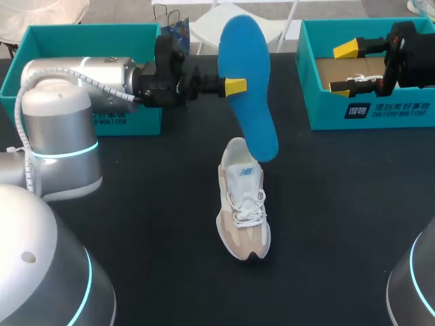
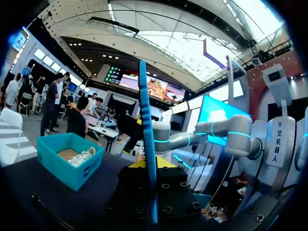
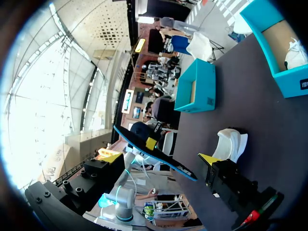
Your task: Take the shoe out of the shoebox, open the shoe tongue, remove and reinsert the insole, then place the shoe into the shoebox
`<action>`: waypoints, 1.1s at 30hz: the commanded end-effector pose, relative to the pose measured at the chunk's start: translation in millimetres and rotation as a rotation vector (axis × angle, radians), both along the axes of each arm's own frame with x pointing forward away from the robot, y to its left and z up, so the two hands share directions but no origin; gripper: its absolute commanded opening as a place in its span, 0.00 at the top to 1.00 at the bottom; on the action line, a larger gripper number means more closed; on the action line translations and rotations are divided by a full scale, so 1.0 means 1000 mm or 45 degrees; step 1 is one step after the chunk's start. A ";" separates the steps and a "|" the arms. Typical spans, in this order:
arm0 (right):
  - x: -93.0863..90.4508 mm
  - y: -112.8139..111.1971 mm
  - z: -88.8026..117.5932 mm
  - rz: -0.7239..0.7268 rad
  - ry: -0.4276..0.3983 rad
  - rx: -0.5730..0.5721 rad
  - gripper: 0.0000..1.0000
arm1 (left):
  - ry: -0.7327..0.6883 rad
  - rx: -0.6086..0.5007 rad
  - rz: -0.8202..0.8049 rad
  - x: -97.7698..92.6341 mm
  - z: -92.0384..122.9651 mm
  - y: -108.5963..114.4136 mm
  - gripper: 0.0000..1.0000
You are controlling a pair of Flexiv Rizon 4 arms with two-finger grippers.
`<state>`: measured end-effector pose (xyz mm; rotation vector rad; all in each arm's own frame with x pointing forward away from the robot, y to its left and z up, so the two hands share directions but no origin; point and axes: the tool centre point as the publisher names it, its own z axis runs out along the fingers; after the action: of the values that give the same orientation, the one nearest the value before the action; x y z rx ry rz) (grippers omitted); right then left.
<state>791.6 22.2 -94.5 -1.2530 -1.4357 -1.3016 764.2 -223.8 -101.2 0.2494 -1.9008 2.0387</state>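
My left gripper [image 1: 234, 86] is shut on a blue insole [image 1: 248, 88] and holds it in the air, upright, its lower end just above the heel of the shoe. In the left wrist view the insole [image 2: 146, 120] shows edge-on, pinched between the yellow tips of the left gripper [image 2: 151, 166]. The beige and white shoe [image 1: 243, 204] stands on the dark table, toe toward the front, laces loose. My right gripper [image 1: 350, 68] hangs open and empty over the right teal shoebox [image 1: 370, 112]. From the right gripper [image 3: 160, 156], the insole [image 3: 168, 161] and shoe [image 3: 231, 142] lie ahead.
A second teal box [image 1: 81, 112] stands at the back left behind my left arm, also visible as the far box [image 3: 195, 86]. The right shoebox [image 2: 67, 166] holds something white. Bare dark table [image 1: 163, 224] surrounds the shoe.
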 end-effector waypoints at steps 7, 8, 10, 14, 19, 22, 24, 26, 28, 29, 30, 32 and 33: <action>0.000 0.001 0.000 0.000 0.000 -0.002 0.00 | 0.870 0.145 -0.122 0.000 -0.005 -0.001 1.00; 0.000 0.001 0.000 0.000 0.000 -0.002 0.00 | 0.900 0.150 -0.128 0.001 -0.005 -0.001 1.00; 0.000 0.001 0.000 0.000 0.000 -0.002 0.00 | 0.942 0.146 -0.151 0.002 -0.007 0.000 1.00; 0.000 0.001 0.000 0.000 0.000 -0.002 0.00 | 1.110 0.161 -0.231 0.003 -0.009 0.001 1.00; 0.000 0.001 0.000 0.000 0.000 -0.002 0.00 | 1.177 0.167 -0.243 0.004 -0.010 0.001 1.00; 0.000 0.001 0.000 0.000 0.000 -0.002 0.00 | 1.208 0.155 -0.243 0.003 -0.011 0.001 1.00; 0.000 0.001 0.000 0.000 0.000 -0.002 0.00 | 1.207 0.166 -0.241 0.003 -0.012 0.001 1.00; 0.000 0.001 0.000 0.000 0.000 -0.002 0.00 | 1.207 0.157 -0.276 0.004 -0.015 0.001 1.00; 0.000 0.001 0.000 0.000 0.000 -0.002 0.00 | 1.194 0.132 -0.310 0.005 -0.019 0.000 1.00; 0.000 0.001 0.000 0.000 0.000 -0.002 0.00 | 1.190 0.127 -0.308 0.006 -0.021 -0.001 1.00; 0.000 0.001 0.000 0.000 0.000 -0.002 0.00 | 1.147 0.129 -0.304 0.008 -0.024 -0.002 1.00; -0.001 0.001 0.006 -0.005 -0.016 -0.093 0.00 | 1.149 0.100 -0.314 0.011 -0.031 -0.004 1.00; -0.003 0.004 0.012 0.010 -0.048 -0.145 0.00 | 1.144 0.100 -0.310 0.013 -0.033 -0.005 1.00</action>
<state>791.3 22.7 -95.5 -1.2542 -1.4546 -1.3013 768.0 -221.4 -121.0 0.8002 -1.3609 1.3360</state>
